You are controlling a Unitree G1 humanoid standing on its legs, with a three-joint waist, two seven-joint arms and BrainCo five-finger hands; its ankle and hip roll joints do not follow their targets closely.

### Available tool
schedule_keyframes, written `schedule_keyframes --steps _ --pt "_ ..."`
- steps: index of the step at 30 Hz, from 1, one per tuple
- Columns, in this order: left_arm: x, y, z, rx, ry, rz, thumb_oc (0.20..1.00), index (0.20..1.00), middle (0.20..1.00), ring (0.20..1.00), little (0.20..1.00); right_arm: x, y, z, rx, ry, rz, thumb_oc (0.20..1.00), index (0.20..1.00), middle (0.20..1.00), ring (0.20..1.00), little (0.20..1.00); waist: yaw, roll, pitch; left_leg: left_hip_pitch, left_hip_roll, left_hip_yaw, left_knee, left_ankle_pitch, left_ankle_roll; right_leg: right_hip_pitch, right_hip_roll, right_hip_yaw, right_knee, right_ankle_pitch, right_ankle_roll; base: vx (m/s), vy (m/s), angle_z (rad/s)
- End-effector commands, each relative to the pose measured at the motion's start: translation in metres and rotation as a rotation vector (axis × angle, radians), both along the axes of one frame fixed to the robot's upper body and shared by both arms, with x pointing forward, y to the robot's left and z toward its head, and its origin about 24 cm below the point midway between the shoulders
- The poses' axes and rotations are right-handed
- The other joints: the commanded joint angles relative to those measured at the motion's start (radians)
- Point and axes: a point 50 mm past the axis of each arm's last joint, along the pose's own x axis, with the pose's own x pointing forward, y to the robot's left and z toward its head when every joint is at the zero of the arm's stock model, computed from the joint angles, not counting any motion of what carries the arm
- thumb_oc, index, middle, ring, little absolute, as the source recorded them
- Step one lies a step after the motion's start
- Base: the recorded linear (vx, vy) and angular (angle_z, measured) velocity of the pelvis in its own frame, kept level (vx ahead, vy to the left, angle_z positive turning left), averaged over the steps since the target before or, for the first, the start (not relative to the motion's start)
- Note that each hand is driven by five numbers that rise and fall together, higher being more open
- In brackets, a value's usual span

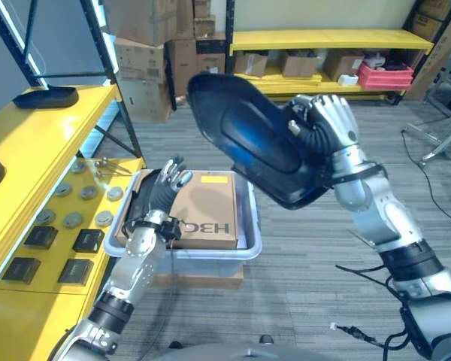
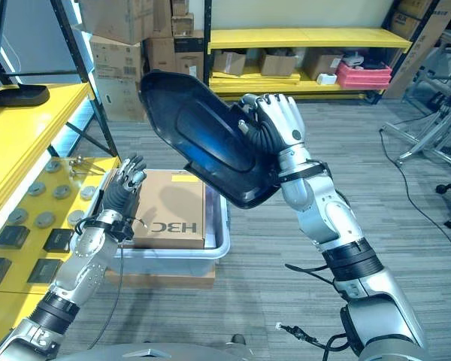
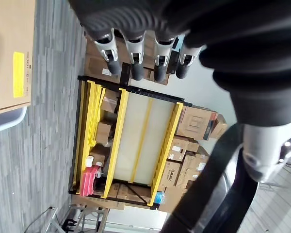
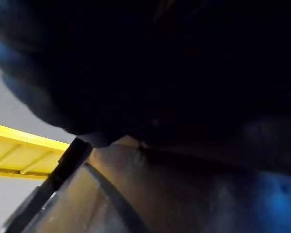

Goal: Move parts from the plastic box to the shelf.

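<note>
Now right hand (image 2: 279, 120) gripping black moulded part (image 2: 199, 139), lifting over plastic box (image 2: 219, 242); left hand (image 2: 120, 192) hovering slack-fingered, holding nothing, beside cardboard carton (image 2: 173, 210); yellow shelf (image 2: 22, 143) left.

dark curved part (image 4: 174, 68) very close | yellow shelf beam (image 4: 19, 145) beyond it

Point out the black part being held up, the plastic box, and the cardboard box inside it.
black part (image 2: 203, 139), right eye view, middle of its raised inner face.
plastic box (image 1: 249, 239), left eye view, its right rim.
cardboard box (image 1: 210, 203), left eye view, centre of its top.
</note>
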Motion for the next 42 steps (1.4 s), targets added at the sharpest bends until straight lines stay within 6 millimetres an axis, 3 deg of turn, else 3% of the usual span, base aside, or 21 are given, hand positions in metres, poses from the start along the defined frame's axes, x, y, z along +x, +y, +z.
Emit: schedule_keyframes --steps 1,6,8,21,22,23,24,33,40,41,42 --pt "0.005 -0.01 0.018 -0.019 -0.078 -0.086 1.0 1.0 1.0 1.0 1.0 -0.003 0.02 0.031 0.041 -0.171 0.081 0.2 0.2 0.2 0.2 0.2 0.026 -0.035 -0.058 0.007 0.028 0.01 0.026 -0.053 -0.021 0.048 -0.045 0.021 0.045 -0.126 0.046 -0.01 -0.008 -0.04" --pt "0.003 -0.017 0.019 -0.063 -0.069 -0.121 1.0 1.0 1.0 1.0 1.0 -0.009 0.034 0.03 0.035 -0.178 0.139 0.2 0.2 0.2 0.2 0.2 0.024 -0.034 -0.061 0.014 0.029 0.017 0.024 -0.054 -0.02 0.05 -0.041 0.028 0.042 -0.127 0.044 0.0 -0.001 -0.01" --pt "0.002 -0.026 0.029 -0.074 -0.105 -0.189 1.0 1.0 1.0 1.0 1.0 -0.009 0.045 0.027 0.021 -0.155 0.185 0.2 0.2 0.2 0.2 0.2 0.021 -0.035 -0.06 0.011 0.029 0.015 0.022 -0.048 -0.022 0.049 -0.039 0.028 0.042 -0.126 0.043 -0.03 -0.007 -0.02" --pt "0.003 -0.039 0.048 -0.069 -0.193 -0.254 1.0 1.0 1.0 1.0 1.0 -0.023 0.092 0.013 -0.039 -0.026 0.448 0.2 0.2 0.2 0.2 0.2 0.021 -0.041 -0.06 0.008 0.03 0.014 0.012 -0.036 -0.026 0.046 -0.039 0.025 0.037 -0.116 0.042 0.0 0.0 0.0" --pt "0.005 -0.041 0.048 -0.082 -0.185 -0.245 0.617 0.617 0.617 0.617 0.617 -0.031 0.105 0.012 -0.063 -0.011 0.526 0.2 0.2 0.2 0.2 0.2 0.023 -0.043 -0.058 0.006 0.03 0.014 0.012 -0.035 -0.026 0.045 -0.04 0.022 0.037 -0.114 0.041 0.0 0.0 0.0" --pt "0.005 -0.041 0.048 -0.082 -0.185 -0.245 0.482 0.482 0.482 0.482 0.482 -0.031 0.105 0.012 -0.063 -0.011 0.526 0.2 0.2 0.2 0.2 0.2 0.022 -0.043 -0.058 0.006 0.03 0.014 0.012 -0.035 -0.026 0.045 -0.04 0.022 0.037 -0.114 0.041 0.0 0.0 0.0" --pt "0.006 -0.042 0.049 -0.088 -0.187 -0.244 0.2 0.2 0.2 0.2 0.2 -0.033 0.108 0.011 -0.06 -0.002 0.548 0.2 0.2 0.2 0.2 0.2 0.022 -0.044 -0.059 0.006 0.03 0.014 0.012 -0.034 -0.026 0.045 -0.04 0.022 0.038 -0.114 0.041 0.0 0.0 0.0" --pt "0.009 -0.041 0.044 -0.152 -0.148 -0.177 0.2 0.2 0.2 0.2 0.2 -0.05 0.127 0.01 -0.027 0.051 0.708 0.2 0.2 0.2 0.2 0.2 0.023 -0.047 -0.056 0.002 0.029 0.013 0.012 -0.031 -0.027 0.046 -0.04 0.02 0.035 -0.112 0.041 0.0 0.0 0.01" --pt "0.01 -0.033 0.048 -0.13 -0.186 -0.099 0.2 0.2 0.2 0.2 0.2 -0.059 0.128 0.009 -0.01 0.061 0.758 0.2 0.2 0.2 0.2 0.2 0.021 -0.05 -0.058 0.002 0.028 0.013 0.014 -0.032 -0.026 0.045 -0.042 0.019 0.036 -0.112 0.041 0.0 0.0 0.0" --pt "0.01 -0.033 0.048 -0.13 -0.186 -0.099 0.2 0.2 0.2 0.2 0.2 -0.059 0.128 0.009 -0.01 0.061 0.758 0.511 0.511 0.511 0.511 0.511 0.021 -0.049 -0.058 0.002 0.028 0.013 0.014 -0.032 -0.026 0.045 -0.042 0.02 0.036 -0.112 0.041 0.0 0.0 0.0" --pt "0.01 -0.032 0.049 -0.127 -0.194 -0.086 0.2 0.2 0.2 0.2 0.2 -0.06 0.127 0.01 0.003 0.06 0.765 1.0 1.0 1.0 1.0 1.0 0.021 -0.05 -0.058 0.003 0.027 0.014 0.013 -0.032 -0.026 0.045 -0.042 0.02 0.036 -0.112 0.041 0.0 0.0 0.0"
